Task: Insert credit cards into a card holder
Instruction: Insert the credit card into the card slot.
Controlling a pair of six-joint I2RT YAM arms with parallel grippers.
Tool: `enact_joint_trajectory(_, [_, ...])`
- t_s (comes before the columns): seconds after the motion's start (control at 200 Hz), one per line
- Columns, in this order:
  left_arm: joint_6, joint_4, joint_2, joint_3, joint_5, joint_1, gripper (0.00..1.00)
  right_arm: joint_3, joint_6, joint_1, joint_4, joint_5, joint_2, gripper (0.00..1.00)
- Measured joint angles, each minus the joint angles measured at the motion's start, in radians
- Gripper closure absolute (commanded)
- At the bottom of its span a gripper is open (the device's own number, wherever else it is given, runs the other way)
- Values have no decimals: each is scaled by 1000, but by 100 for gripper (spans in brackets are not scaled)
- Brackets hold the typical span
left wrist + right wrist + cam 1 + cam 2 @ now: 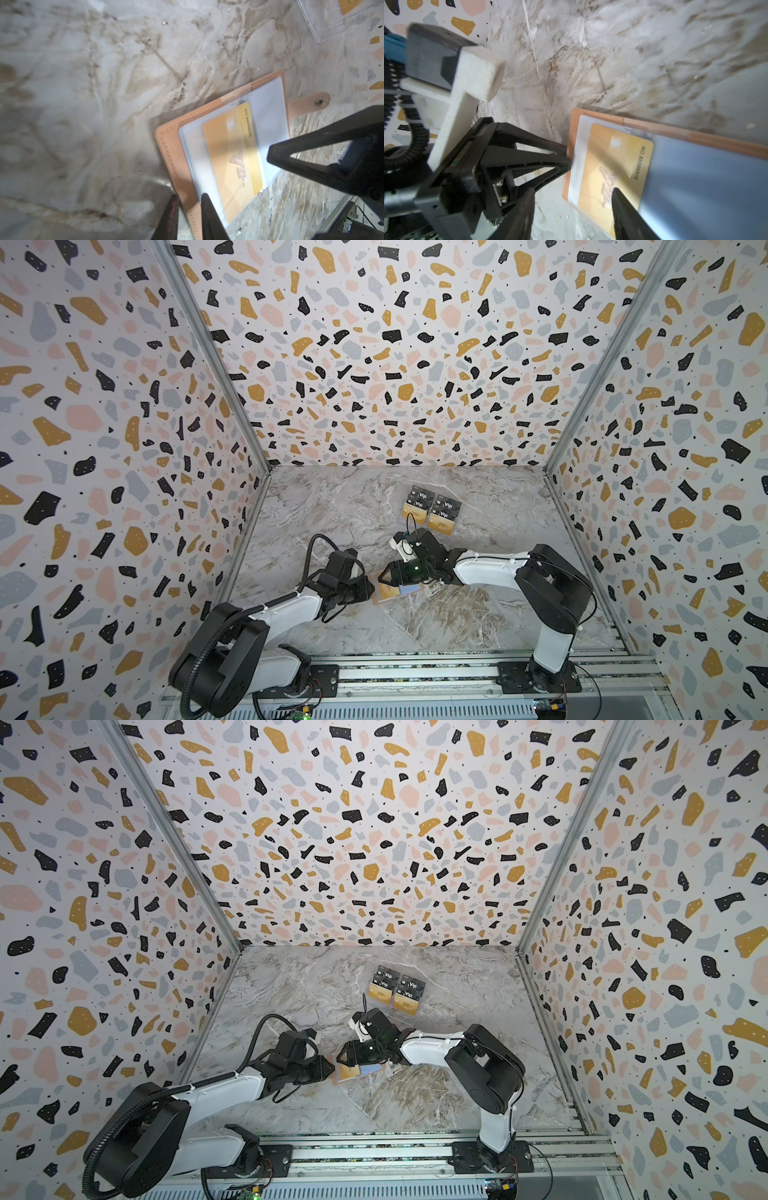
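Where the marbled surface (324, 506) spreads between patterned walls, both arms reach inward from the front rail. At the back stands a clear stand (432, 512) of black and gold cards. The card holder (168, 145) lies open and flat near the middle, well apart from it. The right tool (573, 190) has its fingers wide apart, one tip at the gold credit card (228, 149), which sits partly inside a clear sleeve. The left tool (189, 195) straddles the holder's stitched edge with a narrow gap; whether it clamps, I cannot tell. The snap stud (319, 101) faces up.
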Motion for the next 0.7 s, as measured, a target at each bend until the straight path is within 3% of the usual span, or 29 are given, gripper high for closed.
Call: enact_joint_trajectory(0.701, [26,-3,19,10,0,5,88,82,-100,27,-158,105,61,32])
